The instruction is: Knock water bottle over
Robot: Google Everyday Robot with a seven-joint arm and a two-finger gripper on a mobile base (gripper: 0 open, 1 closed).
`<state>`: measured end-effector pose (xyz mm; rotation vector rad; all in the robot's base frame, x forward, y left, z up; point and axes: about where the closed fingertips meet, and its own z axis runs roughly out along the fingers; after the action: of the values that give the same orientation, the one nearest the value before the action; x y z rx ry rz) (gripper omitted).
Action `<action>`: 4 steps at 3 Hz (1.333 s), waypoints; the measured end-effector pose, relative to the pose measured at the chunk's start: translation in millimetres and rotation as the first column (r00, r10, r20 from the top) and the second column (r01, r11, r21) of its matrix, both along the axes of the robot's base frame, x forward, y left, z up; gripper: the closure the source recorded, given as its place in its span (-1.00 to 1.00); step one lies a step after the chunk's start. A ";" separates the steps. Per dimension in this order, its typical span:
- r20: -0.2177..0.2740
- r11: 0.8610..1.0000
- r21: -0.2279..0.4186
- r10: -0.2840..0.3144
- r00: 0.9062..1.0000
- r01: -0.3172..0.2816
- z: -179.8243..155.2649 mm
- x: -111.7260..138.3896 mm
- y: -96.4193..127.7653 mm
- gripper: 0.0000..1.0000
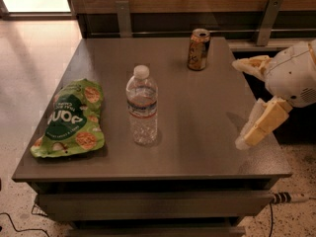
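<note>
Closest to me is the front edge of the grey table [148, 174], with a drawer front beneath it and a cable [289, 198] trailing off at the lower right. On the left part of the top lies a green snack bag [71, 120], flat, its print upside down from here. Just right of the bag but not touching it, the water bottle [142, 105] stands upright near the middle of the table, white cap on, label banded round its upper half. Over the right edge hangs the gripper [238, 104], its two pale fingers [261, 125] spread wide with nothing between them, well apart from the bottle and pointing towards it. Further back, a tan-orange can [198, 49] stands upright near the far edge. Behind the table runs a wooden wall with metal brackets [269, 19].
</note>
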<state>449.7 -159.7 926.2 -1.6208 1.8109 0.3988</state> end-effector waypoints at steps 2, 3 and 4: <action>-0.092 0.904 0.418 0.139 0.986 -0.088 -8.6 0.6 47.9 -1.00; -0.104 0.872 0.481 0.157 0.982 -0.089 -5.3 1.8 54.4 -1.00; -0.103 0.875 0.476 0.157 0.982 -0.090 -5.5 1.6 54.5 -1.00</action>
<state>451.3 -105.2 920.7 -1.3888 1.5484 0.9542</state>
